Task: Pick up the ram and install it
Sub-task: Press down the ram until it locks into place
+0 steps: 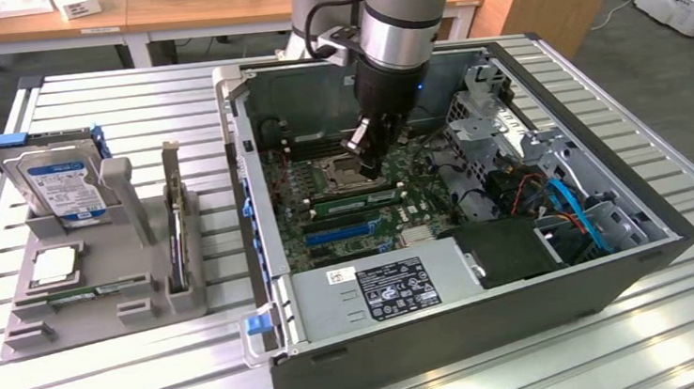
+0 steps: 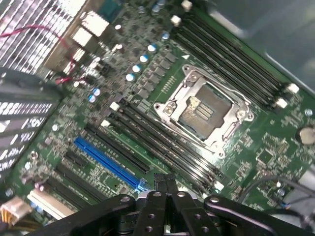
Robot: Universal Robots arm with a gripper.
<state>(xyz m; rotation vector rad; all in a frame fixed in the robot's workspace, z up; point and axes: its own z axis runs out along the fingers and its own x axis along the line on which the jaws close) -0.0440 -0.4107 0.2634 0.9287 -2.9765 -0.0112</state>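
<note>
Your end effector [image 1: 374,167] is pinched shut, apparently gripping nothing, just above the ram [image 1: 350,198], which sits in a slot at 6 o'clock of the CPU socket [image 1: 326,170]. Installation looks nearly done.

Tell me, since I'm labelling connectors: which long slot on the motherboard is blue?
The expansion slot lying past the black memory slots from the processor socket. It alone is bright blue; the long slots on either side of it are black.

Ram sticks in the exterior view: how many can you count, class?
2. One ram stick lies in the grey holder beside the case. A second ram stick appears seated on the motherboard under the shut claw. Others may be hidden.
</note>
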